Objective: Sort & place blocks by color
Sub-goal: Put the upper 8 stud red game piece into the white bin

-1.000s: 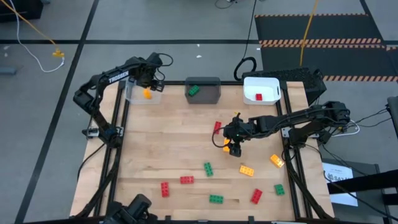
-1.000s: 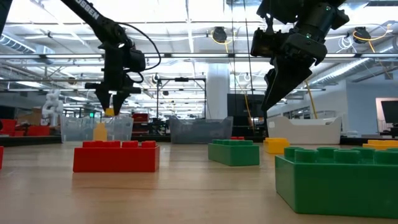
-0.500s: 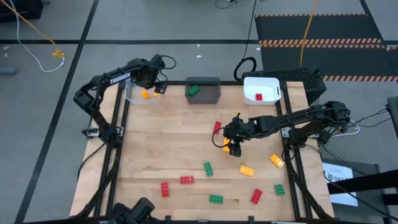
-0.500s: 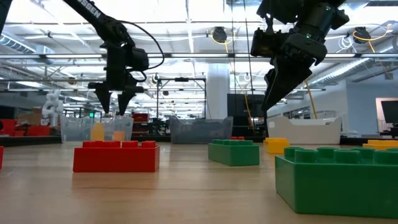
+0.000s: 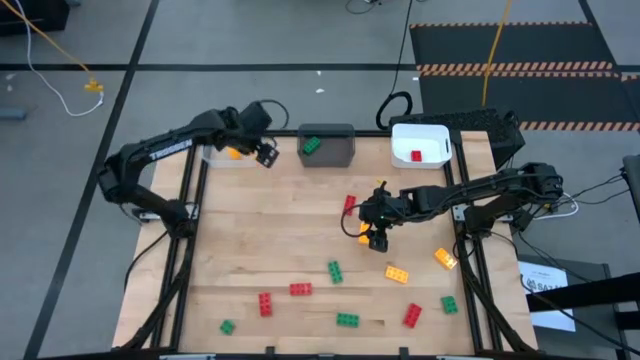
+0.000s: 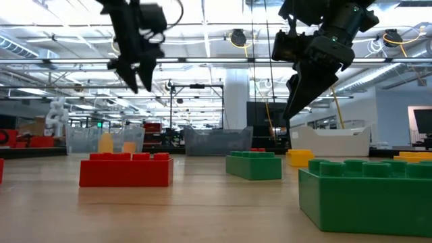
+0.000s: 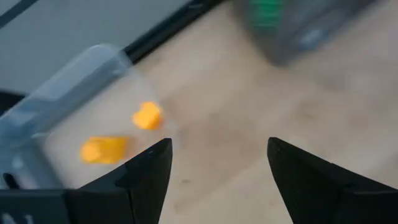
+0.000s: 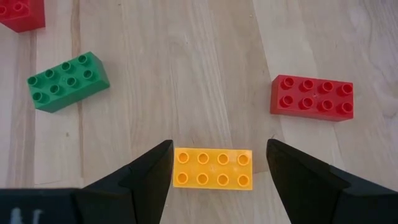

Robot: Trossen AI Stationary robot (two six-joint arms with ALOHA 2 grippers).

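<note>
My left gripper [image 5: 265,155] [image 6: 140,79] hangs open and empty above the table's far edge, between the clear bin [image 5: 222,152] and the dark grey bin [image 5: 326,146]. Two orange blocks [image 7: 147,116] [image 7: 104,149] lie in the clear bin. A green block [image 5: 312,146] lies in the dark grey bin, a red block [image 5: 416,156] in the white bin [image 5: 420,140]. My right gripper [image 5: 372,238] [image 8: 214,155] hovers open at mid-table over an orange block [image 8: 213,168], which lies flat on the wood between its fingers, studs up.
Loose blocks lie on the wood: red [image 5: 349,205], green [image 5: 335,271], orange [image 5: 397,274], orange [image 5: 445,259], green [image 5: 449,305], red [image 5: 412,315], green [image 5: 347,320], red [image 5: 300,289], red [image 5: 265,303], green [image 5: 227,326]. Bare wood spreads over the table's left half.
My left gripper has opened over the clear bin and let go of an orange block, which now lies in the bin beside the other. The gripper has then risen and swung toward the table's right, toward the dark grey bin.
</note>
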